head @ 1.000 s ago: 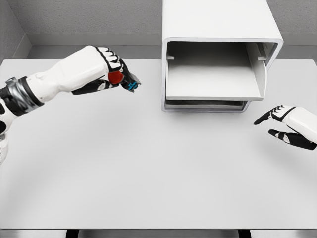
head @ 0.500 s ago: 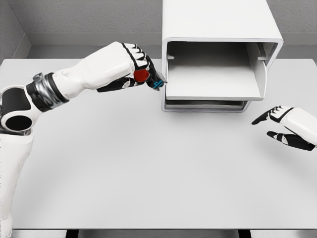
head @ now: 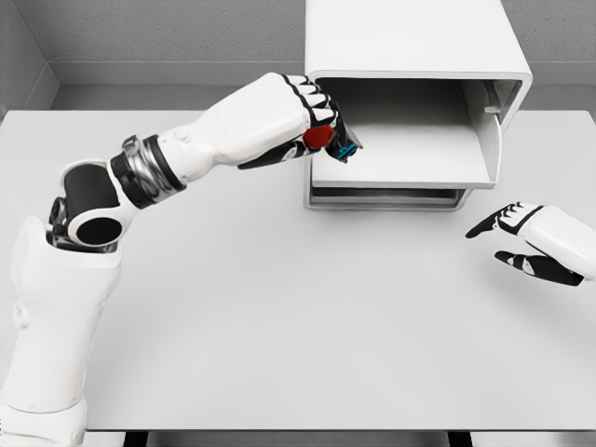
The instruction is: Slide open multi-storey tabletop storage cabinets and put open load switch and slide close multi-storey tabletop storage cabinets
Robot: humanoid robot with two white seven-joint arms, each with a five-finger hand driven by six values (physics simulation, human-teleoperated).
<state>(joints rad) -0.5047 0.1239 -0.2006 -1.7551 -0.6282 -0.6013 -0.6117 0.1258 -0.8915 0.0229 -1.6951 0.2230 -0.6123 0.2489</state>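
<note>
Gripping the red load switch (head: 321, 138), the left hand (head: 293, 112) hovers at the cabinet's (head: 410, 42) open drawer (head: 410, 163), right hand (head: 531, 237) loosely spread.

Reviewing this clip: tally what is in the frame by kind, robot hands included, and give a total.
Storage cabinets: 1, white cabinet with its upper drawer slid open.
Load switches: 1, red and blue load switch, held in the left hand at the drawer's left front corner.
Robot hands: 2, the left hand and the right hand, which is open over the table.
Tables: 1.
Total: 5.
</note>
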